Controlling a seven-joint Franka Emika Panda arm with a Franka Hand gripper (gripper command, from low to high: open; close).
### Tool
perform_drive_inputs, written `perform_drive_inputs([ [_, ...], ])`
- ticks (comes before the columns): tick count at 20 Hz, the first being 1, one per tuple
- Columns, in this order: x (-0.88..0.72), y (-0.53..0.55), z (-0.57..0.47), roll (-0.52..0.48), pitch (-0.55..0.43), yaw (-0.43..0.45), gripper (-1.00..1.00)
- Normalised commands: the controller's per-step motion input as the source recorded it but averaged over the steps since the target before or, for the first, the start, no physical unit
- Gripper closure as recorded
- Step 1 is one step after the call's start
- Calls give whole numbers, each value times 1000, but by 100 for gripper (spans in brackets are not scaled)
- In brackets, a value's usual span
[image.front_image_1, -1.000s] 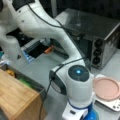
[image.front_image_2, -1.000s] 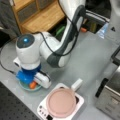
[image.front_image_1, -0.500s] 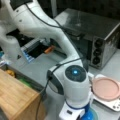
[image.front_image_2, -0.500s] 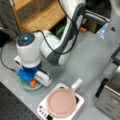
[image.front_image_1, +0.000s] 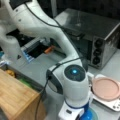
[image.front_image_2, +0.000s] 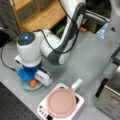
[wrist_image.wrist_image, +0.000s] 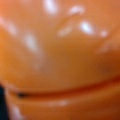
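In a front view my gripper points straight down over a small teal plate near the table's left front edge. An orange object lies on that plate, right under the blue and white hand. Its glossy orange surface fills the whole wrist view, so the hand is very close to it or touching it. In a front view the hand's blue lower end and a sliver of the teal plate show at the bottom edge. The fingers are below the picture's edge in that front view.
A white device with a round pink top stands just beside the plate. A steel toaster oven is behind it. A wooden cabinet borders the table, with a small orange item near the arm's base.
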Motion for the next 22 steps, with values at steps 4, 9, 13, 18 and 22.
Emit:
perform_drive_inputs([
  [4, 71, 48, 256, 19, 135, -8, 100],
  [9, 59, 62, 200, -16, 164, -27, 100],
  [13, 42, 126, 238, -41, 144, -31, 100],
  [18, -6, 335, 207, -68, 105, -48, 100],
  [22, -22, 497, 131, -75, 79, -68, 100],
])
